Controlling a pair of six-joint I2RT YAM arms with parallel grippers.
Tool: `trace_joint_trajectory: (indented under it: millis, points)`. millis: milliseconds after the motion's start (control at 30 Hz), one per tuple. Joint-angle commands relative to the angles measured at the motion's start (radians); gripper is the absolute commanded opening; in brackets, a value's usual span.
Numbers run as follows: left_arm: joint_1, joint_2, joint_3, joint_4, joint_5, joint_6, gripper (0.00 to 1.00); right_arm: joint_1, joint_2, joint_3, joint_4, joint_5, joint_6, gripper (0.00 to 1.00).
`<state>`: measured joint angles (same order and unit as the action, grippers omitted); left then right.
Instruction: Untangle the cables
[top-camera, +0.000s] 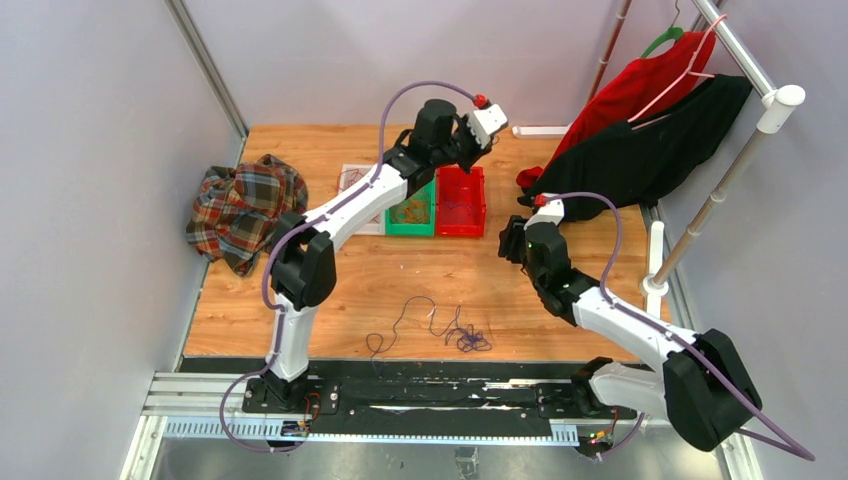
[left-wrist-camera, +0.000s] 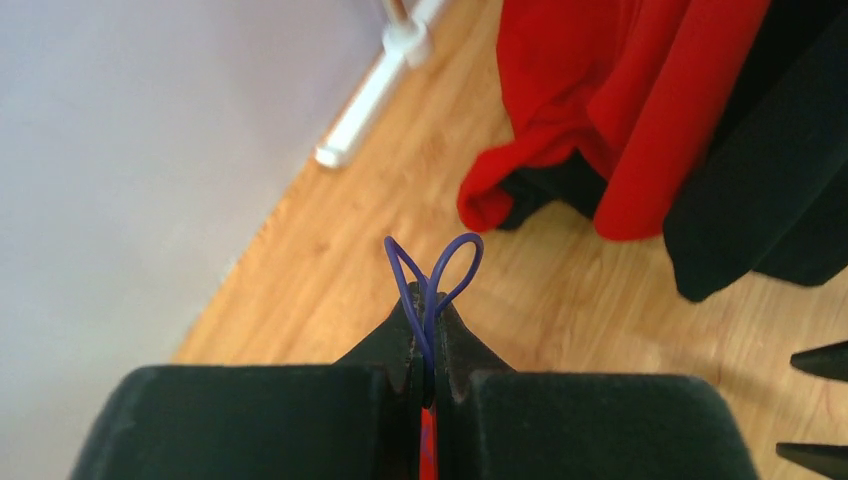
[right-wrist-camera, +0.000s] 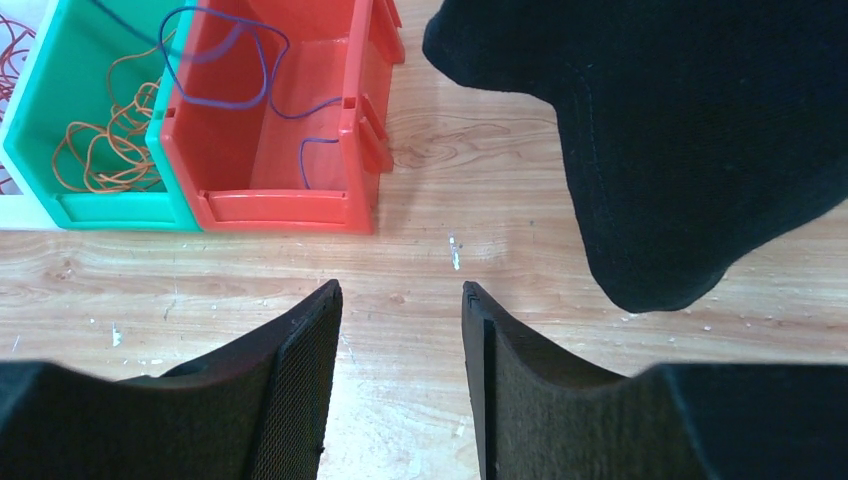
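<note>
Black fingers of the left gripper fill the bottom of its wrist view. They are pressed together on a dark purple cable, and two small loops of it stick out past the fingertips. Seen from above, this gripper is raised over the far side of the wooden table, near the red bin. A red garment and a black garment hang from a rack at the right, their hems reaching the table. The right gripper points at bare wood just in front of the red bin, its jaws spread apart with nothing between them. Thin purple strands loop over and inside the red bin. The green bin touching its left side holds loose orange cables. Nearer the arm bases, a tangle of purple cables lies on the table, well apart from the bins. A plaid cloth lies crumpled at the table's left edge.
</note>
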<state>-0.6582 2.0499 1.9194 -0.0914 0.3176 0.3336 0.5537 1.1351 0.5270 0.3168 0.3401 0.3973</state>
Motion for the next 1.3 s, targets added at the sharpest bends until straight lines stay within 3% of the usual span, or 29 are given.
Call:
trace_joint_trajectory:
  millis: [0,167,300,500,533,600,700,733,767,933,1033,1133,1267]
  points:
    - [0.006,0.055,-0.049,-0.005,-0.017,-0.026,0.00,-0.021,0.015,-0.001,0.031,-0.007,0.014,0.48]
    - [0.006,0.124,-0.007,-0.151,-0.081,-0.014,0.00,-0.027,0.033,-0.002,0.040,-0.012,0.016,0.47]
    - [0.007,0.188,0.048,-0.275,-0.209,0.012,0.01,-0.033,0.039,0.000,0.037,-0.021,0.017,0.47]
    - [0.011,0.225,0.106,-0.387,-0.228,0.021,0.02,-0.042,0.028,0.004,0.024,-0.025,0.014,0.47]
    - [0.011,0.224,0.108,-0.399,-0.230,0.012,0.07,-0.044,0.027,0.005,0.021,-0.026,0.012,0.47]
    - [0.013,0.217,0.104,-0.417,-0.232,-0.012,0.26,-0.047,0.024,0.010,0.014,-0.026,0.013,0.48]
    - [0.022,0.181,0.056,-0.411,-0.210,-0.065,0.39,-0.052,0.015,0.013,0.005,-0.021,0.022,0.49]
    - [0.023,0.164,0.039,-0.408,-0.200,-0.070,0.51,-0.053,0.012,0.013,0.003,-0.025,0.022,0.50]
    - [0.023,0.151,0.029,-0.410,-0.189,-0.070,0.56,-0.052,0.007,0.012,0.003,-0.028,0.022,0.50]
    - [0.034,0.128,0.093,-0.506,-0.127,-0.070,0.69,-0.054,-0.008,0.017,-0.014,-0.029,0.021,0.50]
    - [0.038,0.164,0.254,-0.681,-0.042,-0.031,0.80,-0.056,-0.018,0.015,-0.020,-0.026,0.017,0.50]
    - [0.049,0.185,0.359,-0.791,0.013,-0.029,0.82,-0.056,-0.024,0.014,-0.021,-0.026,0.019,0.50]
    - [0.063,0.125,0.319,-0.797,0.057,-0.038,0.83,-0.057,-0.024,0.011,-0.023,-0.043,0.020,0.50]
